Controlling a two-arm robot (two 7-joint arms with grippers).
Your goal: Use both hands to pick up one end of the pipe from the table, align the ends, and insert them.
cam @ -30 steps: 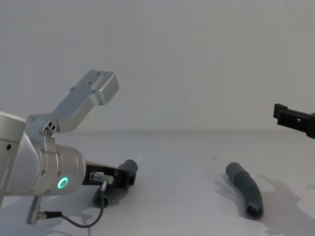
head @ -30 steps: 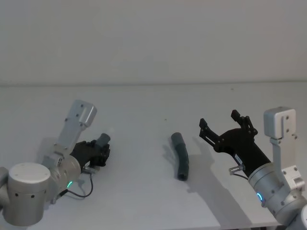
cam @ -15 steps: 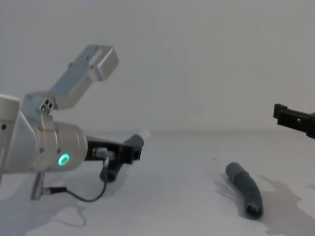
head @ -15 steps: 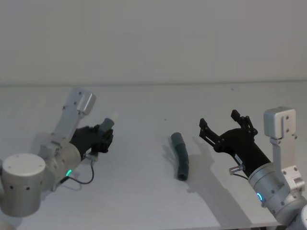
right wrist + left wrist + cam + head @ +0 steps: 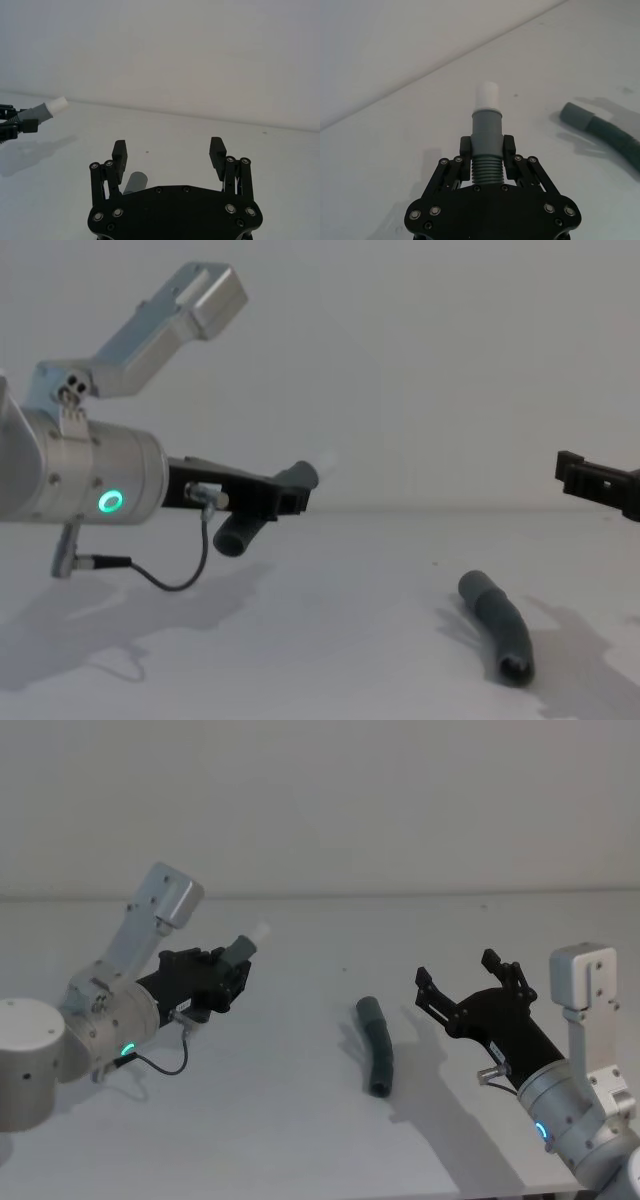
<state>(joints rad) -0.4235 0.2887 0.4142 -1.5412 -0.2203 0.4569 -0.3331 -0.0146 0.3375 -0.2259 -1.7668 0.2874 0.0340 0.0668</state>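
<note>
My left gripper point(image 5: 226, 976) is shut on one pipe piece point(image 5: 243, 949) and holds it in the air above the table point(image 5: 290, 1140). The piece's narrow white end point(image 5: 261, 933) points forward and toward the middle. In the left wrist view the fingers point(image 5: 464, 148) clamp the ribbed part of that piece point(image 5: 486, 131) just behind its grey collar. The other pipe piece point(image 5: 377, 1045) lies on the table at centre right, its open cuff toward me. My right gripper point(image 5: 456, 968) hovers open just right of it, nothing between its fingers point(image 5: 119, 150).
A plain pale wall point(image 5: 320, 800) stands behind the table's far edge. A thin black cable point(image 5: 170, 575) hangs in a loop under the left wrist. The lying piece point(image 5: 498, 625) rests near the table's front right.
My left gripper has lifted the white-tipped piece off the table, moving up and toward the middle. The right gripper and the lying piece have stayed put.
</note>
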